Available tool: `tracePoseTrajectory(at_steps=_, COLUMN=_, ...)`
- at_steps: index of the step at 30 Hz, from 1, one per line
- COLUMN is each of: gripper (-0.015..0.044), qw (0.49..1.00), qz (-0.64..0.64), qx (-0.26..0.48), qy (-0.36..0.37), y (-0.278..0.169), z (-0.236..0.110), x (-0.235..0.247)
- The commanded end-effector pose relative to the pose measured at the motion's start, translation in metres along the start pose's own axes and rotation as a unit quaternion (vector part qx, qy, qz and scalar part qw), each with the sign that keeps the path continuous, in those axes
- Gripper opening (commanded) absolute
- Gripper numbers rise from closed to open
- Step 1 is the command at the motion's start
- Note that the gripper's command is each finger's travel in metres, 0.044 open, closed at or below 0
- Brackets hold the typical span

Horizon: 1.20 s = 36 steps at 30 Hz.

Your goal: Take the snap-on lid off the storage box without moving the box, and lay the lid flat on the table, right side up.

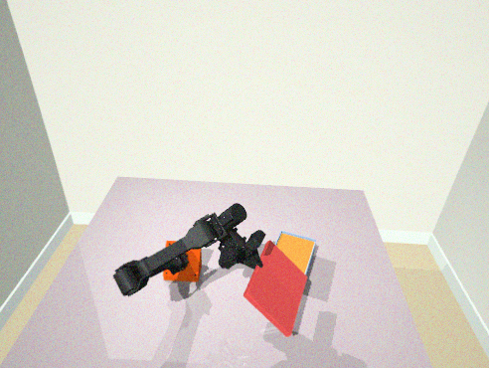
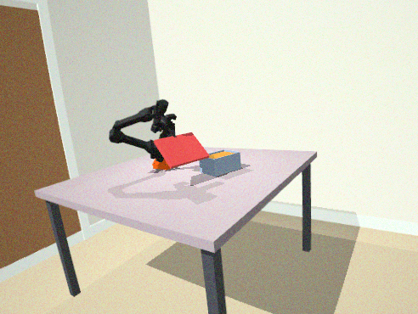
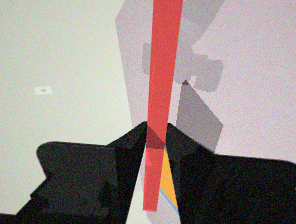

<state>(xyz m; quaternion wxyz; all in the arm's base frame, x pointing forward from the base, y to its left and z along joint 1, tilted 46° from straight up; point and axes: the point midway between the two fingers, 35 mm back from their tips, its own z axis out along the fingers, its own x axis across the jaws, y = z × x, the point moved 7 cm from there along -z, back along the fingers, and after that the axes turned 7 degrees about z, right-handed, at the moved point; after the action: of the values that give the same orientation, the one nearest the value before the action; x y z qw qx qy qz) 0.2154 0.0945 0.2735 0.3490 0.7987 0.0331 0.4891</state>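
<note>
Red, flat and rigid-looking, the thin rectangular plastic lid (image 1: pixel 276 290) hangs tilted beside the open grey-blue storage box (image 2: pixel 221 163) — pinched at one edge by the black gripper (image 1: pixel 256 259) — likely light, slippery, prone to pivoting.

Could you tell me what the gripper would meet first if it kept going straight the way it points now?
Probably the table. The gripper, shut on the red lid, points down past the box; the wrist view shows only tabletop ahead, though depth is uncertain.
</note>
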Motion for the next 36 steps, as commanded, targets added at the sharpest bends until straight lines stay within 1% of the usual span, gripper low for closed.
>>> tracePoseTrajectory(at_steps=1, gripper=0.0000, qw=1.000, qz=0.000, qx=0.002, qy=0.002, y=0.009, z=-0.002, x=0.001)
tracePoseTrajectory(at_steps=36, gripper=0.0000, qw=1.000, qz=-0.002, qx=0.002, qy=0.001, y=0.078, z=-0.007, x=0.005)
